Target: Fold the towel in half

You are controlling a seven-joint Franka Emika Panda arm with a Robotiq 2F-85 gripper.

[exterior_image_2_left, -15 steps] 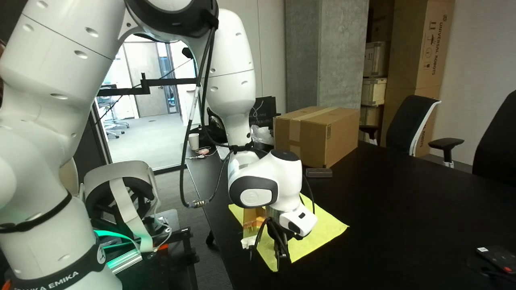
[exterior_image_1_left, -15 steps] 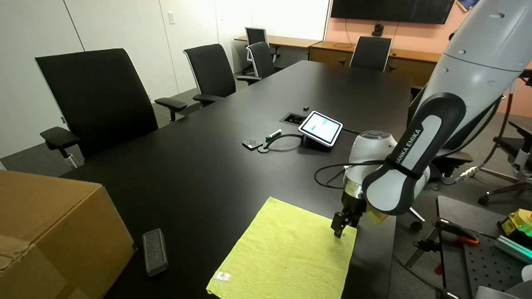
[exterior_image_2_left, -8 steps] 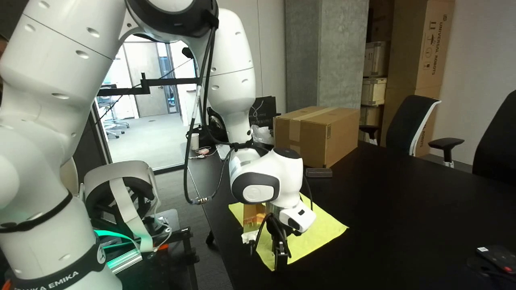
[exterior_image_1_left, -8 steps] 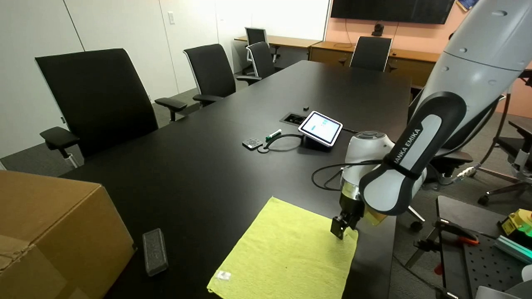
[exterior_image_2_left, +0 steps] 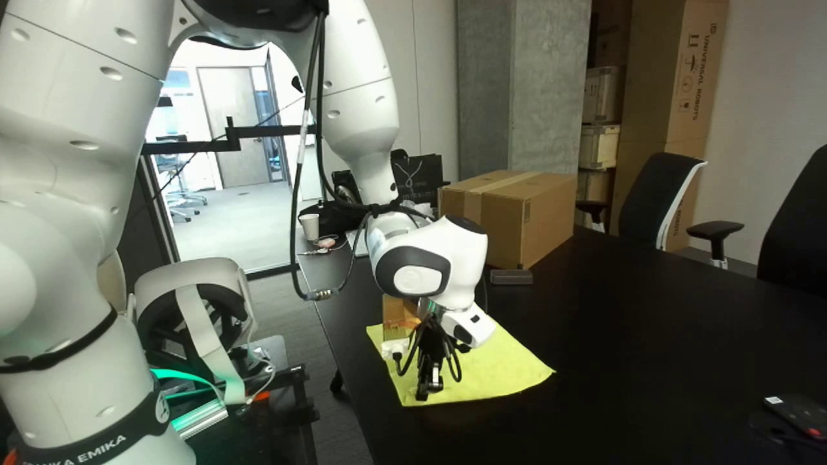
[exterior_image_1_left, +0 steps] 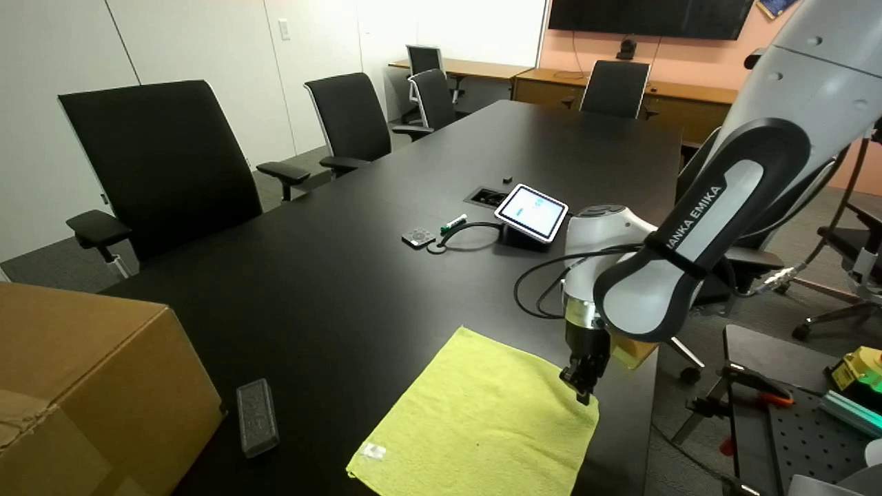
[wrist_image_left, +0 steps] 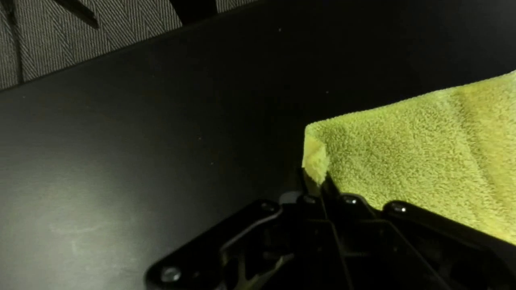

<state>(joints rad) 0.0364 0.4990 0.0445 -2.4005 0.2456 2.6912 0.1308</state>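
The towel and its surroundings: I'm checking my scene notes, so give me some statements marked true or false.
1. The pincer is shut on the towel near a corner. True.
2. The towel is already folded in half. False: it is spread out on the table.
3. The tablet is lit up. True.
4. The tablet rests on the towel. False: it stands apart, on the table.
5. A cardboard box stands on the table. True.

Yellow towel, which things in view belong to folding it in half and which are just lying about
Part of the job:
yellow-green towel
gripper, shut on the cloth near a corner

Not part of it, among others:
cardboard box
dark oblong block
green-and-white marker
lit tablet
white cup
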